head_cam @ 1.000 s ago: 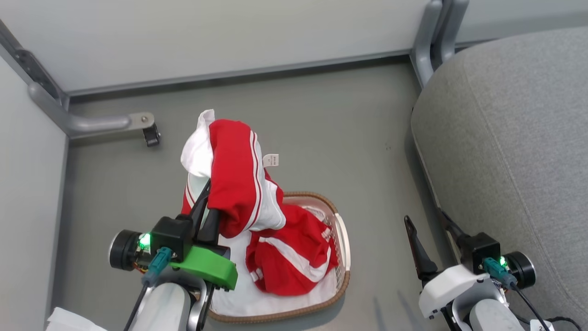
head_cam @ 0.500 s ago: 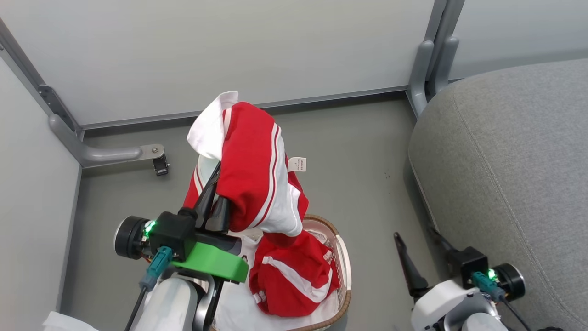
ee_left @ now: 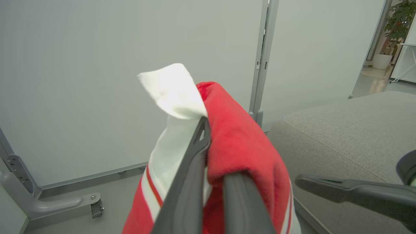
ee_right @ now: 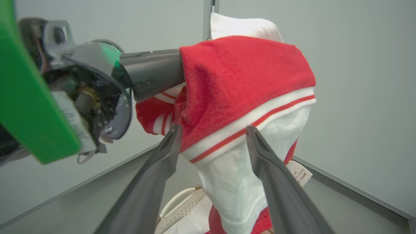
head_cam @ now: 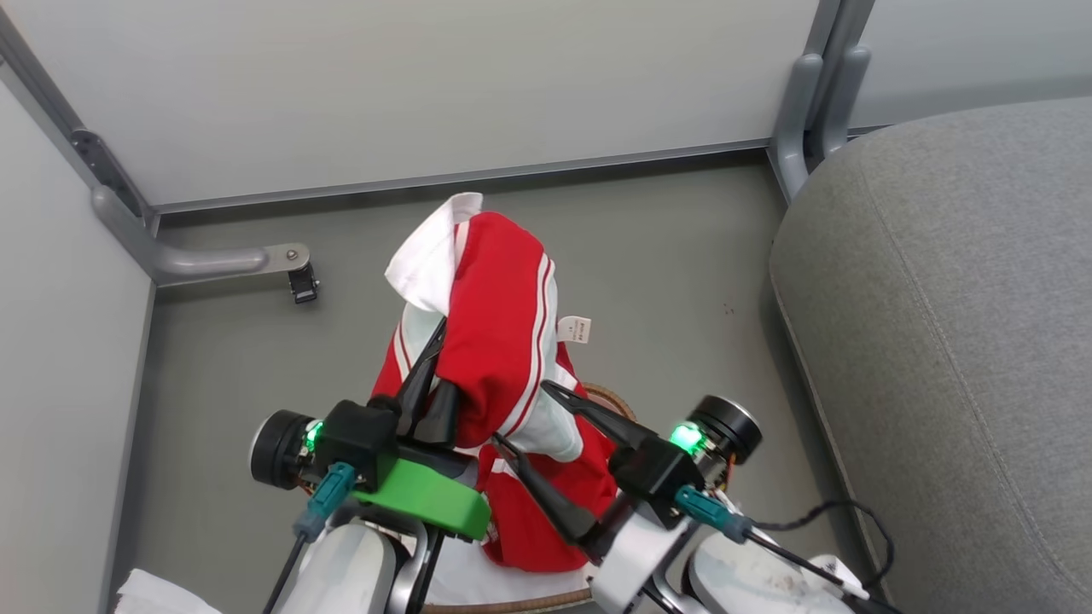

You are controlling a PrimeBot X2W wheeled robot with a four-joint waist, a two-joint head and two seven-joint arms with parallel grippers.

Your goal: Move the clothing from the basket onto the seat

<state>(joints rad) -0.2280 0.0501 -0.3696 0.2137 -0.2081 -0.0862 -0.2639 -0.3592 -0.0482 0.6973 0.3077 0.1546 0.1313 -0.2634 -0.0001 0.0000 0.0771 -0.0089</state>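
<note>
Nearest the head camera: left fingers (head_cam: 444, 408) closed tight on the clothing (head_cam: 499, 341), pinching a fold of red and white fabric. The left wrist view shows the cloth bunched between the two fingers and draped over their tips.

Right fingers (head_cam: 546, 497) spread wide, holding nothing. They reach in from the right toward the hanging part of the garment. In the right wrist view one finger stands on each side of the white panel below the striped hem. Cannot tell whether they touch the fabric.

Basket (head_cam: 611, 397) directly below both arms, mostly hidden by them; short stretches of brown rim show. A white liner (head_cam: 452, 573) lies inside it.

Clothing: upper part raised well above the basket and folded over the left fingers, white collar end pointing up. The lower red part hangs down toward the basket; cannot tell whether it rests inside. A small white label (head_cam: 573, 328) sticks out on the right side.

Grey floor (head_cam: 665, 256) beyond. Seat (head_cam: 938, 298) to the right, apart from the clothing, nothing on its visible surface. Metal foot (head_cam: 230, 258) at far left, pale wall panels (head_cam: 426, 85) behind.
</note>
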